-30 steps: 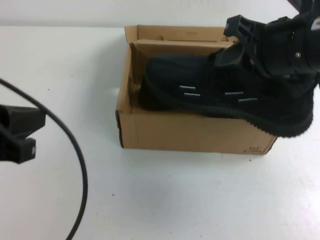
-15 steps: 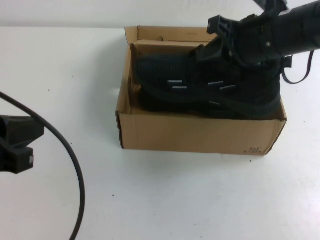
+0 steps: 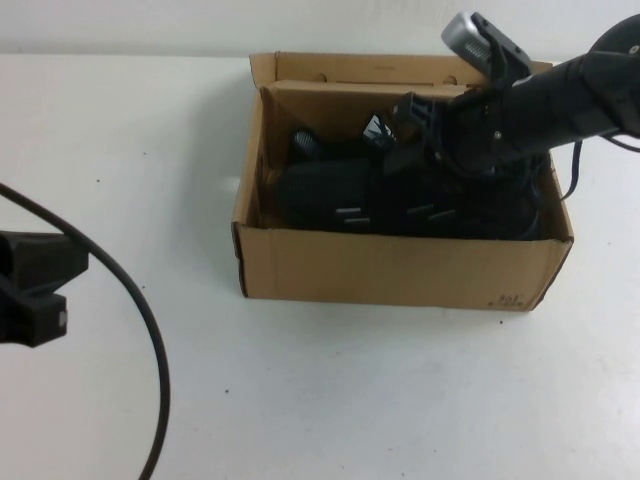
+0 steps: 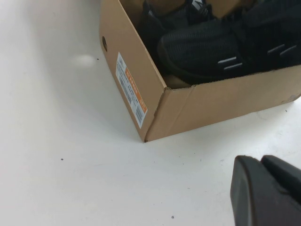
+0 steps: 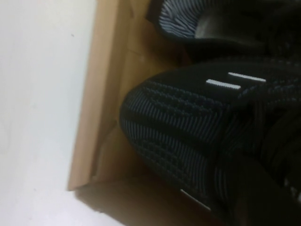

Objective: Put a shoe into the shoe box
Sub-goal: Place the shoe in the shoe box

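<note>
The left gripper sits parked at the table's left edge, fingers pressed together on nothing, in the same place as a second ago, with a black cable looping past it. A broad stretch of bare white table separates it from the shoe box, which stands well to its right.

The shoe has dropped: a second ago it hung tilted over the box's right rim with its heel outside, and now it lies wholly inside, below the rim, its toe near the left wall. A second black shoe lies behind it. The right gripper reaches down into the box from the right, pinching the shoe at its collar. Little spare room remains inside.
</note>
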Tool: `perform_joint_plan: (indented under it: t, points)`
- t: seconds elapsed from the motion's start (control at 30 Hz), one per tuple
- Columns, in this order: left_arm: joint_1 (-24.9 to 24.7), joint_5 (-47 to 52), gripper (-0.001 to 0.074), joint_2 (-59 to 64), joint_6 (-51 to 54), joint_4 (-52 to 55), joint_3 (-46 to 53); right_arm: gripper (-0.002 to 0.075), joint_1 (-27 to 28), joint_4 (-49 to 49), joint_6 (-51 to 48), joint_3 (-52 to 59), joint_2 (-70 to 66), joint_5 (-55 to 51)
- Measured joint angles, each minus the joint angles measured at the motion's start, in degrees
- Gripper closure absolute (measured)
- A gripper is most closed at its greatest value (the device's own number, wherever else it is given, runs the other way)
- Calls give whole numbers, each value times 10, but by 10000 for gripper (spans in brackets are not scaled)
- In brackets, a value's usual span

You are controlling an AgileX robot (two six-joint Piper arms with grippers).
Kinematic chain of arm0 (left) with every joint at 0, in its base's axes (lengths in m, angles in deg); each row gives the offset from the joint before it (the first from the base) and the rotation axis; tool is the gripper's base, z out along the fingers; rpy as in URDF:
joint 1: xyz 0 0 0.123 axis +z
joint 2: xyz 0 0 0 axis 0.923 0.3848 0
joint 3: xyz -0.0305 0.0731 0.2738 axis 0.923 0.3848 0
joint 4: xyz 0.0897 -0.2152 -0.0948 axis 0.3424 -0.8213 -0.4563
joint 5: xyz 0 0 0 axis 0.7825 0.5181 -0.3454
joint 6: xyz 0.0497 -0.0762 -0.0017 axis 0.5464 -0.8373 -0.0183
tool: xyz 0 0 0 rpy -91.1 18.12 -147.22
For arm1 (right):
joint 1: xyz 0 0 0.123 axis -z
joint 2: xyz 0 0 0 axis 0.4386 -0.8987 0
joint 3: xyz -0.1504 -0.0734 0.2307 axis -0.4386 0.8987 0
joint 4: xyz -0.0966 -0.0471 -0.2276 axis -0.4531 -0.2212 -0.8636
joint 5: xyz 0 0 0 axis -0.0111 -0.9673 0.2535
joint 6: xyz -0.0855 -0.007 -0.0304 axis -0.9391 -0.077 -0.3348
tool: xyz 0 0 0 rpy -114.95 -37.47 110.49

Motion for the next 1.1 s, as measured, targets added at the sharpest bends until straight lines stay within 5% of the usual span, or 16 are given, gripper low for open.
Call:
perform_joint_plan:
  t: [0.37, 0.43, 0.6, 0.7, 1.1]
  points:
    - [0, 0, 736, 0, -1, 0, 0, 709, 0, 1, -13, -1, -21, 0]
    - [0, 0, 736, 0, -2, 0, 0, 638, 0, 1, -14, -1, -22, 0]
    - [0, 0, 736, 0, -3, 0, 0, 317, 0, 8, -20, -1, -22, 0]
    - [0, 0, 736, 0, -3, 0, 0, 235, 0, 8, -27, -1, -21, 0]
    - [0, 13, 736, 0, -3, 0, 0, 265, 0, 33, -29, -1, 5, -42]
